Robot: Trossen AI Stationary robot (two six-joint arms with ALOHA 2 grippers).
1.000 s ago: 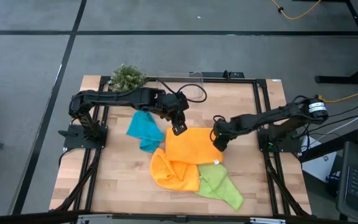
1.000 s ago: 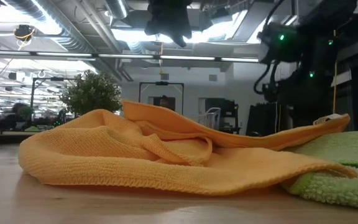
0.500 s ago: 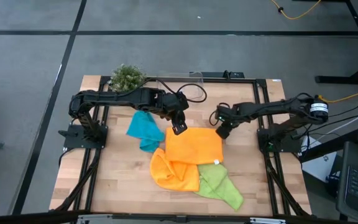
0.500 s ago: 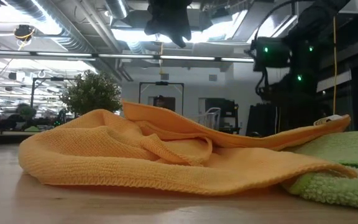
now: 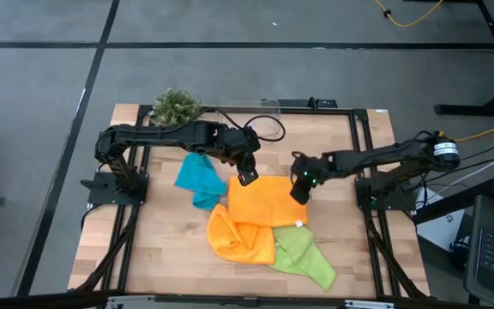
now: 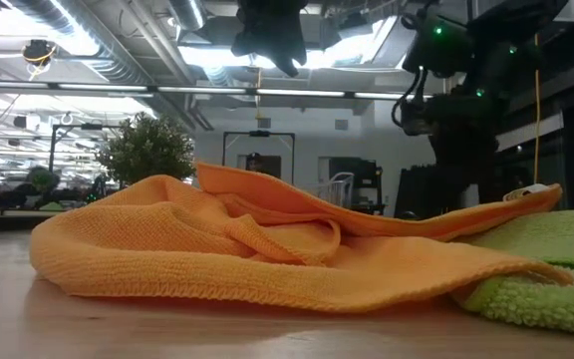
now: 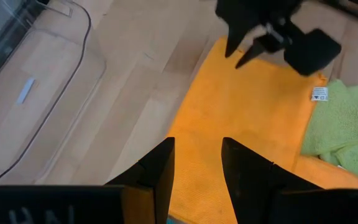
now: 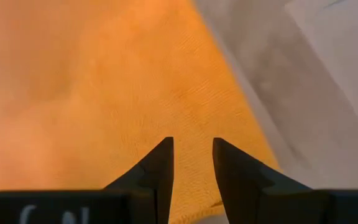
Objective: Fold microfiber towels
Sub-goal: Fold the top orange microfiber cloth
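The right gripper [image 5: 298,190] now sits over the right edge of the flat orange towel [image 5: 267,201] at the middle of the high view. Half a second ago it was up and off that edge, above the bare desk [image 5: 333,137]; a second ago it was low on the same edge, so it has gone up and come back down. In the right wrist view its fingers [image 8: 158,167] stand a little apart with nothing between them, poised over orange cloth close to the towel's border. In the low view the right arm's dark bulk has shifted upward in the frame.

The left gripper [image 5: 247,178] has not moved. It hangs at the upper left corner of the same flat orange towel, fingers [image 7: 157,173] parted with only a narrow gap, holding nothing; the towel corner lies below them.

The towels lie as before. The flat orange one is spread in the centre of the desk. The second orange towel [image 5: 238,239] is bunched just below it, overlapping its lower left. The green towel [image 5: 304,256] lies crumpled at the lower right, touching both orange ones, with the flat one's white tag [image 5: 299,224] at its top. The teal towel [image 5: 200,178] lies crumpled to the left of centre, beside the left gripper.

A plant [image 5: 175,106] stands at the upper left of the desk.
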